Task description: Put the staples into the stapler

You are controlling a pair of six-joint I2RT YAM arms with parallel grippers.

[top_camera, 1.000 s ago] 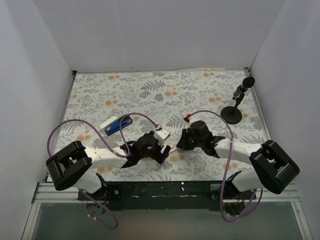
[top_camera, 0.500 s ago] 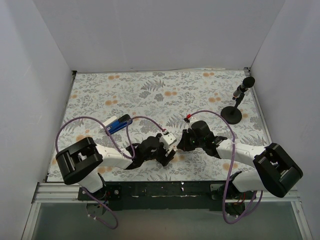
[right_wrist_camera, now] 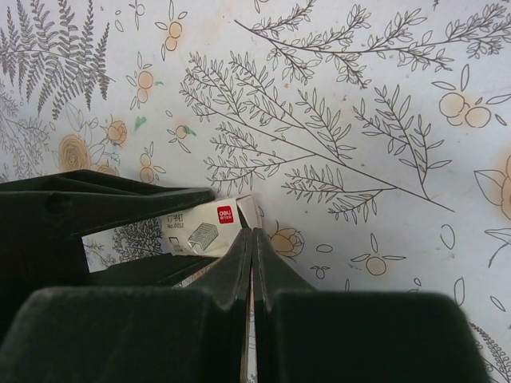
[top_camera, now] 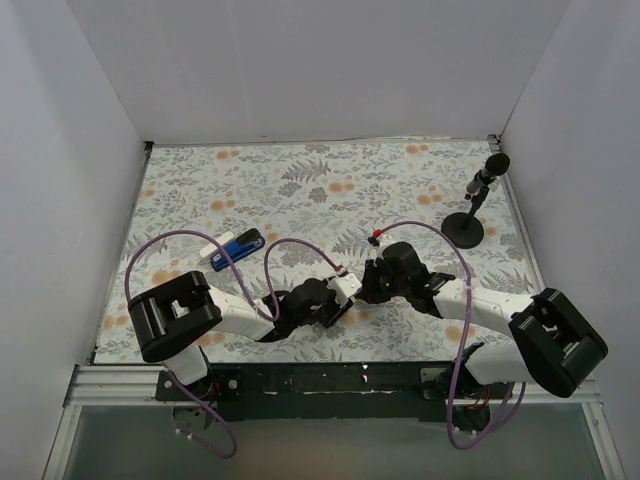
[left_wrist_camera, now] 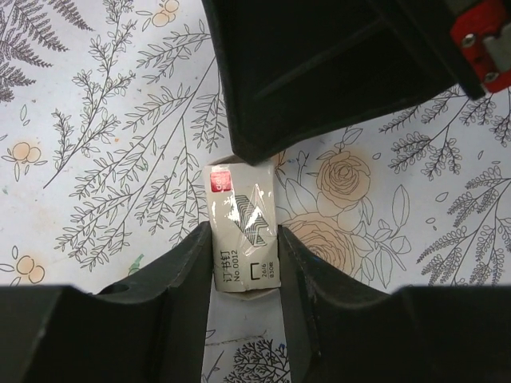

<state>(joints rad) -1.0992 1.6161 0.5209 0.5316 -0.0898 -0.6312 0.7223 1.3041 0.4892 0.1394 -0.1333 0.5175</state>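
The left gripper (left_wrist_camera: 243, 239) is clamped on a small white cardboard box of staples (left_wrist_camera: 242, 209) with a red label. Its 2 fingers (left_wrist_camera: 185, 271) press the box's long sides. The box's long axis runs straight out from those fingers toward the right gripper (right_wrist_camera: 252, 233), which meets its far end at an angle. The right gripper's 2 fingers are pressed together with their tips at a raised flap of the box; whether they nip that flap, I cannot tell.

The small bright blue stapler (top_camera: 238, 248) with a black base lies on the floral tablecloth (top_camera: 330, 190). The box is well apart from the stapler, to the stapler's right and nearer the arm bases. The stapler's long axis runs diagonally, its far end pointing right. The left arm is the nearer 1 to the stapler. By my judgement the box must be opened and a strip drawn out first, then carried leftward and away to the stapler.
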